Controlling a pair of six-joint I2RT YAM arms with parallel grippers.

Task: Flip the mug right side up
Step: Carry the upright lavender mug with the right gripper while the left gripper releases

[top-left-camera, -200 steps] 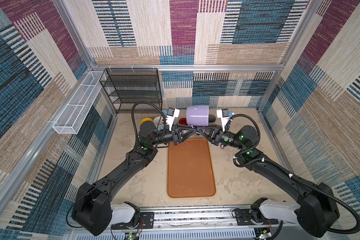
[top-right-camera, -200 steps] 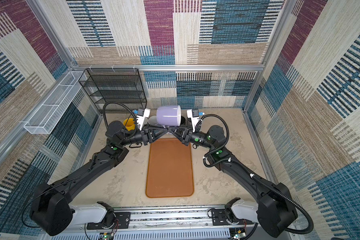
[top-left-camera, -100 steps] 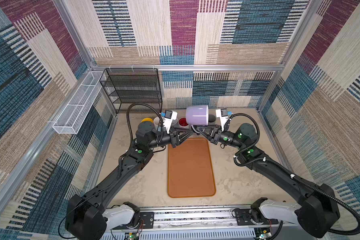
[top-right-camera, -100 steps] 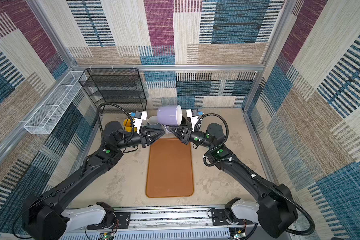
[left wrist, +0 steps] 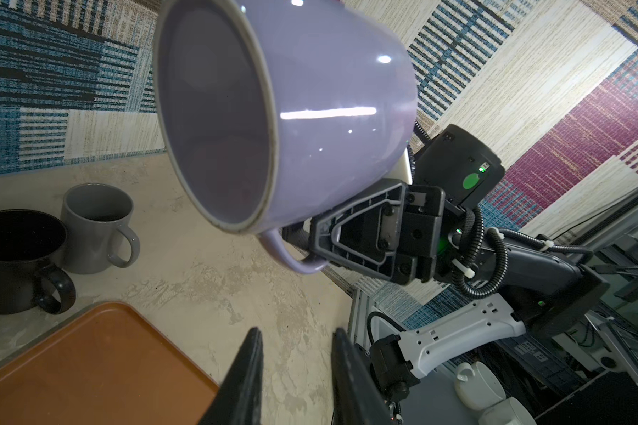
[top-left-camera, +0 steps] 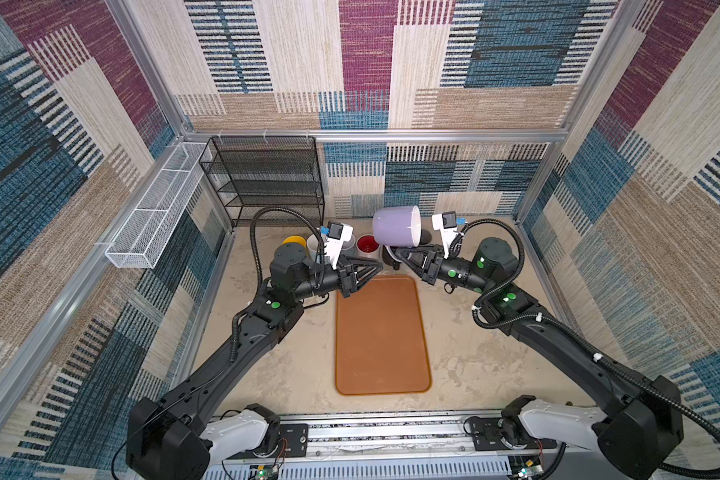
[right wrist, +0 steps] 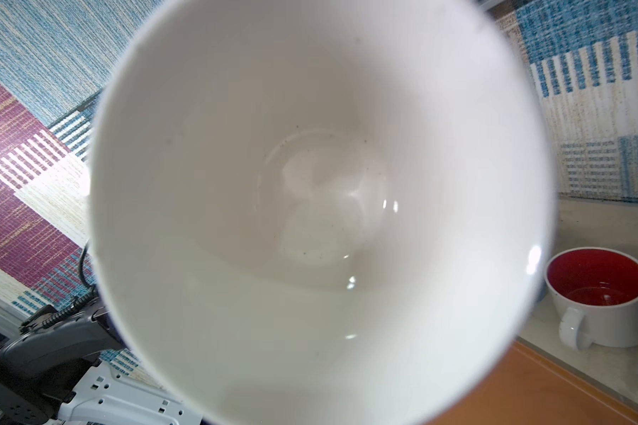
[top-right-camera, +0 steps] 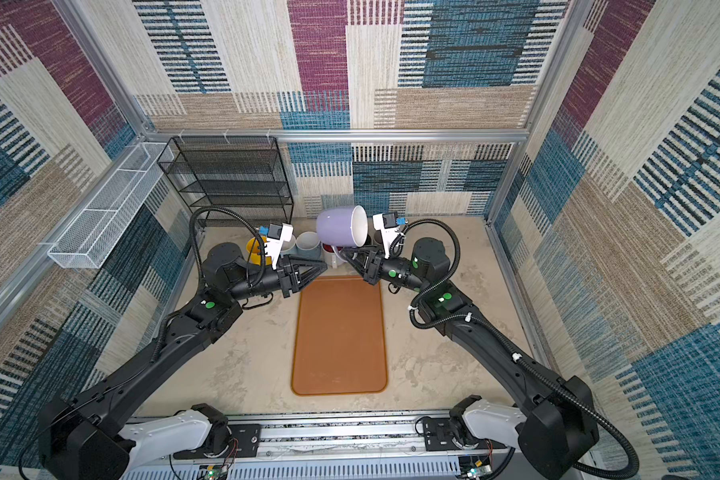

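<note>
A lavender mug (top-left-camera: 391, 226) with a white inside hangs in the air above the far end of the table, lying on its side with its mouth toward the right arm. My right gripper (top-left-camera: 395, 251) is shut on the mug's handle (left wrist: 291, 257) from the right. The mug's white inside (right wrist: 310, 184) fills the right wrist view and hides the right jaws there. My left gripper (top-left-camera: 379, 267) is apart from the mug, lower and to its left, over the tray's far left corner. Its fingers (left wrist: 253, 353) stand open a little with nothing between them.
An orange-brown tray (top-left-camera: 381, 332) lies mid-table. Along the back stand a yellow mug (top-left-camera: 294, 241), a mug with a red inside (top-left-camera: 368, 245), a grey mug (left wrist: 96, 228) and a black mug (left wrist: 12, 257). A black wire shelf (top-left-camera: 267, 178) stands at the back left, beside a white wire basket (top-left-camera: 159, 199).
My left gripper has drawn back a little from the mug to the left and down. The mug stays in my right gripper, its mouth turned more toward the right arm.
</note>
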